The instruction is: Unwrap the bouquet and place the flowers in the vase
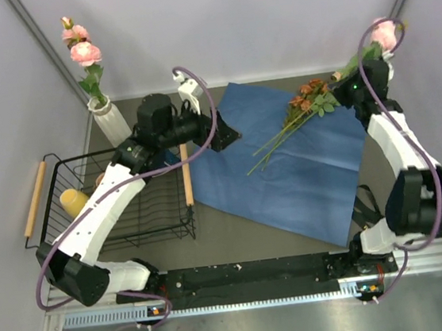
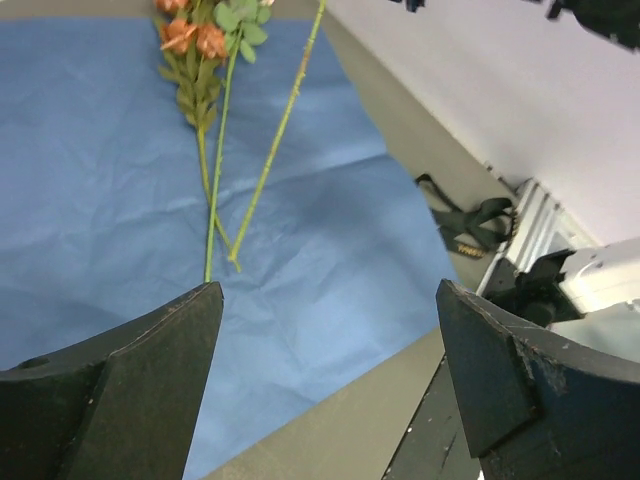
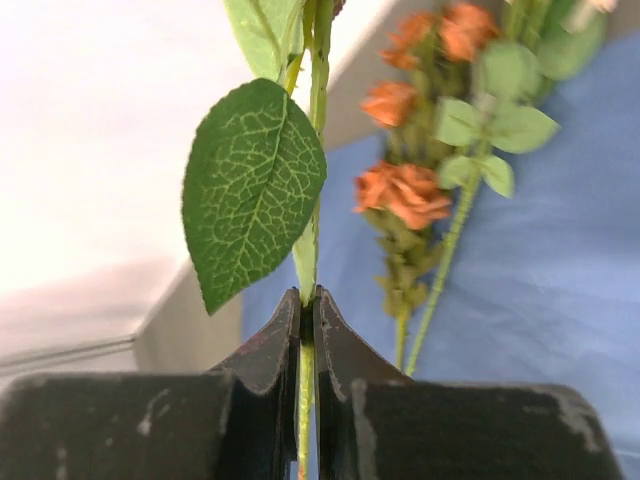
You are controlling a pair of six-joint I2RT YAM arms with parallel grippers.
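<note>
Right fingers [image 3: 285, 345] are clamping a rose stem [image 3: 320, 40] — left fingers [image 2: 165, 350] are gaping wide, holding nothing, over the blue paper [image 2: 100, 180] where rust flowers [image 2: 195, 35] are lying; the vase [image 1: 110, 124] is standing far left, holding pink roses [image 1: 84, 52]

Flat blue paper [image 1: 302, 180] leaves passage; wire basket [image 1: 173, 233] and vase [image 1: 111, 122] block the left.

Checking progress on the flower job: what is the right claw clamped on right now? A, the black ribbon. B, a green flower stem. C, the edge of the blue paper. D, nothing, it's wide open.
B: in the right wrist view the right claw is shut on a green stem bearing a leaf, with the blue paper behind it.
</note>
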